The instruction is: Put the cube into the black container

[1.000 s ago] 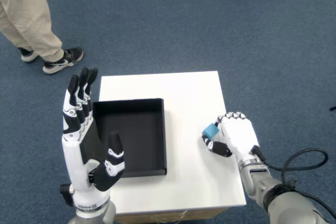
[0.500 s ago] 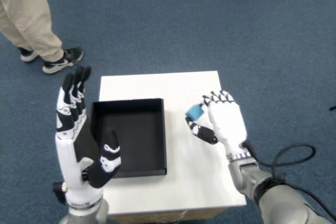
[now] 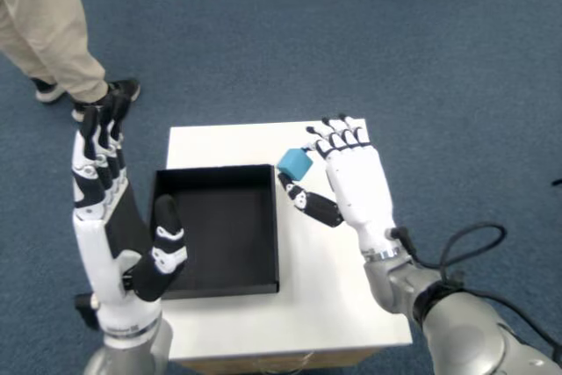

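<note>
No text, label, brand, number or sign can be read anywhere in the head view.

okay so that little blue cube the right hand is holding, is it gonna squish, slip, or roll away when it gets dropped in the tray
The cube keeps crisp edges while pinched in the right hand, so it is probably stiff. It looks small enough to be light. Its flat faces make rolling unlikely, though it might tumble or bounce a little inside the black container, whose raised walls should stop it.
</note>
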Motion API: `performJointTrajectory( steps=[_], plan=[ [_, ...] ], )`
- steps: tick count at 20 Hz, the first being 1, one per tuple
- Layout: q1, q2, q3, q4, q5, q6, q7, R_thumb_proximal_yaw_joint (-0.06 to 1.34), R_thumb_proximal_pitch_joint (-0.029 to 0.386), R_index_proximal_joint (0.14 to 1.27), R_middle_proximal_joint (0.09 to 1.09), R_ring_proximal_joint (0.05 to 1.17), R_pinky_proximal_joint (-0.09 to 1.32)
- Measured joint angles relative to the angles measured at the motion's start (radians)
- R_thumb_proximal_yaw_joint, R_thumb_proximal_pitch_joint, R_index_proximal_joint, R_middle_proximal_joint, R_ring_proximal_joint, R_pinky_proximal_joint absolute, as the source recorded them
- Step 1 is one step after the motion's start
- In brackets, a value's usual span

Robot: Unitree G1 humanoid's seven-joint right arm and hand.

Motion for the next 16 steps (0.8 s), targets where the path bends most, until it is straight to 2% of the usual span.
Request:
performJointTrajectory(
  steps=[6,10,12,16],
  plan=[
    [-0.066,0.001,0.036,-0.084,-0.067,-0.04,-0.111,1.18,0.156,1.11,0.41,0.3,0.17],
    [-0.097,0.0,0.035,-0.158,-0.114,-0.04,-0.134,1.18,0.156,1.11,0.4,0.3,0.17],
    [-0.127,0.0,0.012,-0.209,-0.147,-0.023,-0.139,1.18,0.158,1.11,0.4,0.3,0.17],
    [-0.148,-0.003,-0.061,-0.303,-0.213,0.032,-0.139,1.18,0.161,1.11,0.41,0.3,0.16]
  ],
)
